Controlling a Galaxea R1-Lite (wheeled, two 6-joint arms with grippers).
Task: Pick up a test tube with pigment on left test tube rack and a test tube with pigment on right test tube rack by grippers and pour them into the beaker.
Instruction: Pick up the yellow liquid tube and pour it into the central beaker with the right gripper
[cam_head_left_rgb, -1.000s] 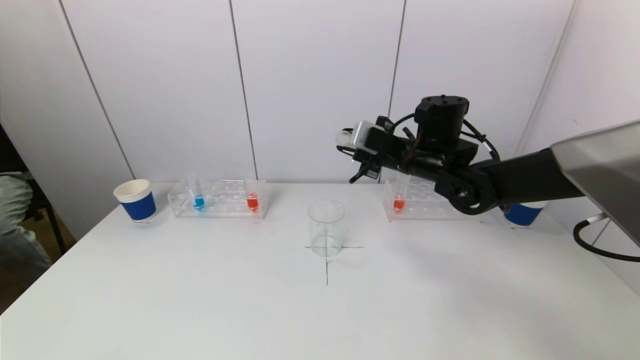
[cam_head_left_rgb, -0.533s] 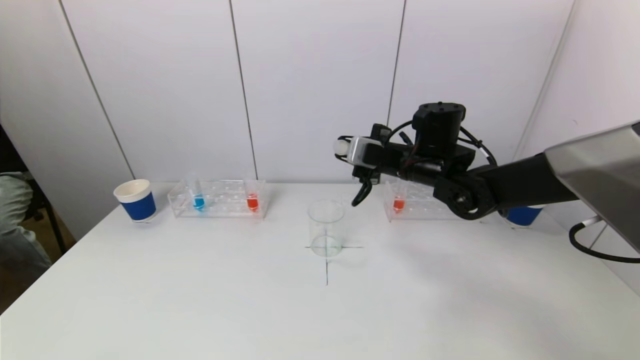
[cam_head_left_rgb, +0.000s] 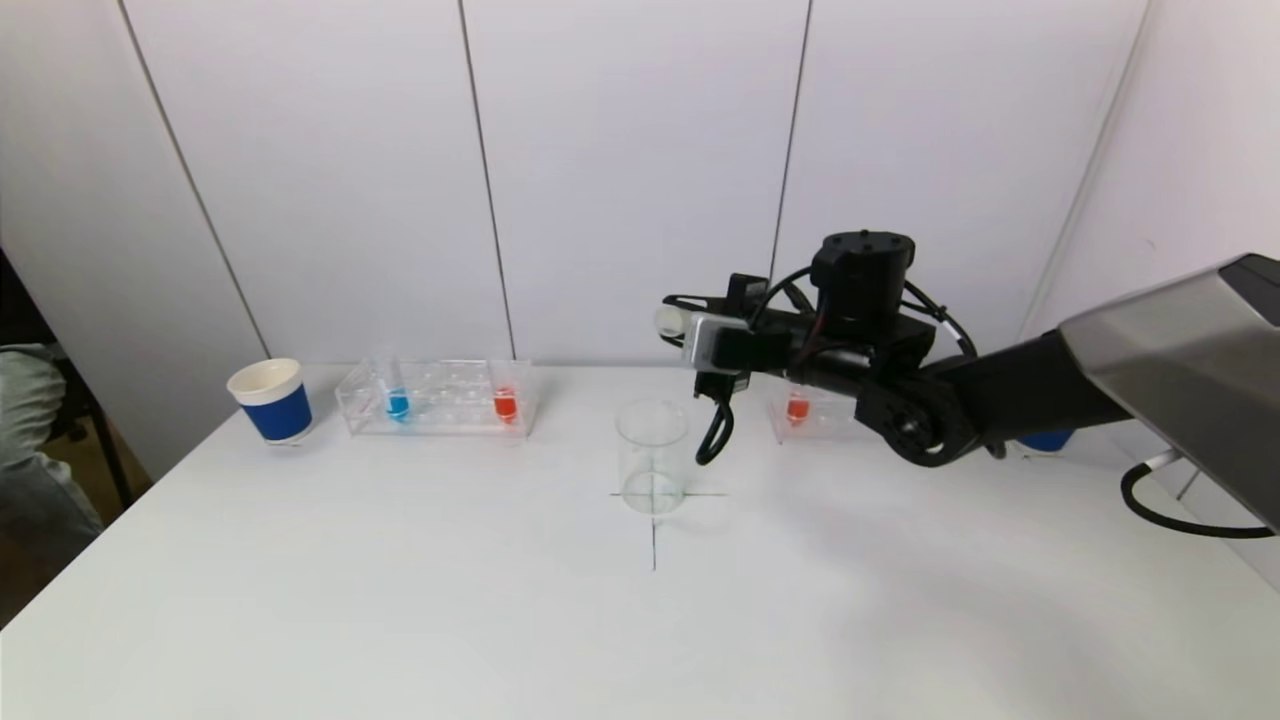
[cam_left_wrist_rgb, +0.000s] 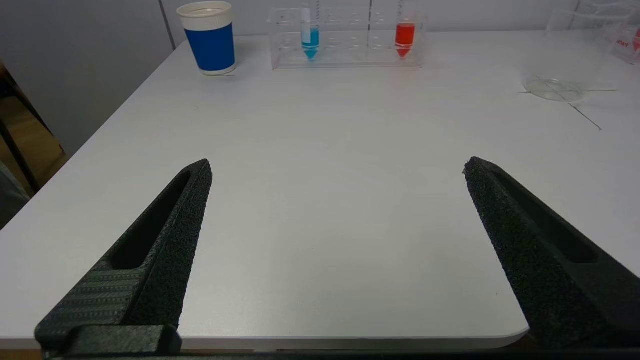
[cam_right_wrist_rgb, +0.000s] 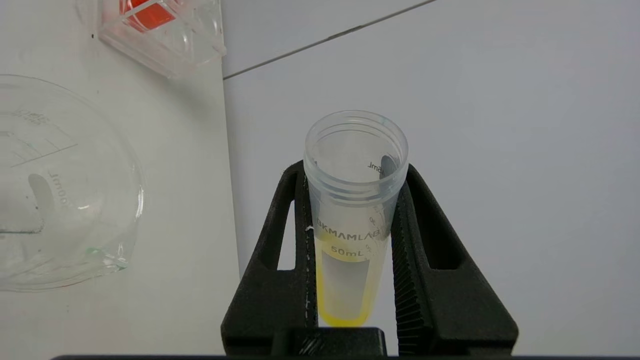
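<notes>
In the head view we see the right gripper (cam_head_left_rgb: 712, 440) at centre frame, just right of the clear glass beaker (cam_head_left_rgb: 652, 455), which stands on a black cross mark (cam_head_left_rgb: 654, 520) on the white bench (cam_head_left_rgb: 400, 600). From there the gripper's load is hard to make out. The right wrist view settles it: the right gripper (cam_right_wrist_rgb: 352, 215) is pinching a test tube (cam_right_wrist_rgb: 354, 210) with yellow pigment pooled at its closed end, its open mouth showing in the middle of the frame. In that same view the beaker (cam_right_wrist_rgb: 60, 190) fills the left edge, seen from above, and the corner of the left test tube rack (cam_right_wrist_rgb: 160, 30) with a red tube sits at the upper left.

The head view places the right test tube rack (cam_head_left_rgb: 830, 412) behind the arm, right of centre, a red-filled tube (cam_head_left_rgb: 797, 405) standing in it. The left test tube rack (cam_head_left_rgb: 440, 398) is at the left of centre, holding a blue tube (cam_head_left_rgb: 397, 400) and a red tube (cam_head_left_rgb: 505, 402), with a blue paper cup (cam_head_left_rgb: 272, 400) beside it. A second blue cup (cam_head_left_rgb: 1045, 438) peeks out behind the right arm.

The left arm does not show in the head view. Only its wrist view reveals the left gripper (cam_left_wrist_rgb: 335, 167), fingers (cam_left_wrist_rgb: 165, 240) spread wide with nothing between them, raised over the near bench edge. That view also shows the left rack (cam_left_wrist_rgb: 350, 42), blue cup (cam_left_wrist_rgb: 210, 37) and beaker (cam_left_wrist_rgb: 575, 55) along its top.
</notes>
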